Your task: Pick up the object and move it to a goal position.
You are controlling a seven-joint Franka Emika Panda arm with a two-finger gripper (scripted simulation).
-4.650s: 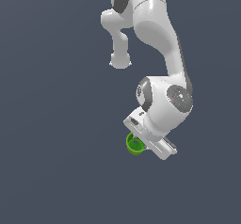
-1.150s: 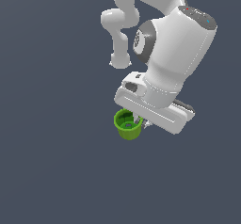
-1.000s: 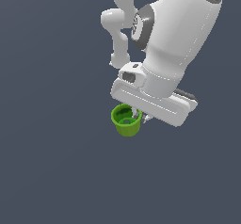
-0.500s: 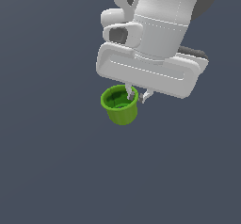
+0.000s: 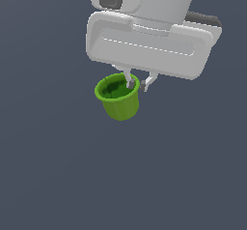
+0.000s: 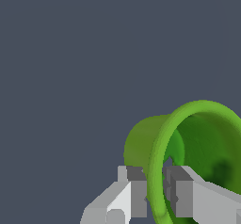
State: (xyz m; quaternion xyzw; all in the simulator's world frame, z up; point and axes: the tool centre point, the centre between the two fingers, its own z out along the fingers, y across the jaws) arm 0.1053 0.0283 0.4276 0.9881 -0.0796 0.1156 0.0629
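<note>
The small bright green cup [image 5: 118,98] hangs upright under the white hand in the exterior view, tapered, with a thick rim and a darker green inside. My gripper [image 5: 137,84] is shut on the cup's rim wall on the exterior view's right side, one finger inside the cup and one outside. In the wrist view the cup [image 6: 188,148] fills the lower corner, and the two grey-tipped fingers [image 6: 137,190] pinch its rim between them, my gripper [image 6: 157,190] closed on it. The cup is held in the air with nothing under it.
The large white hand and arm body [image 5: 149,35] fill the upper part of the exterior view. All around is a plain dark grey-blue background with no other objects in sight.
The hand with the cup has moved up and toward the camera, looming larger. The cup stays gripped at its rim throughout.
</note>
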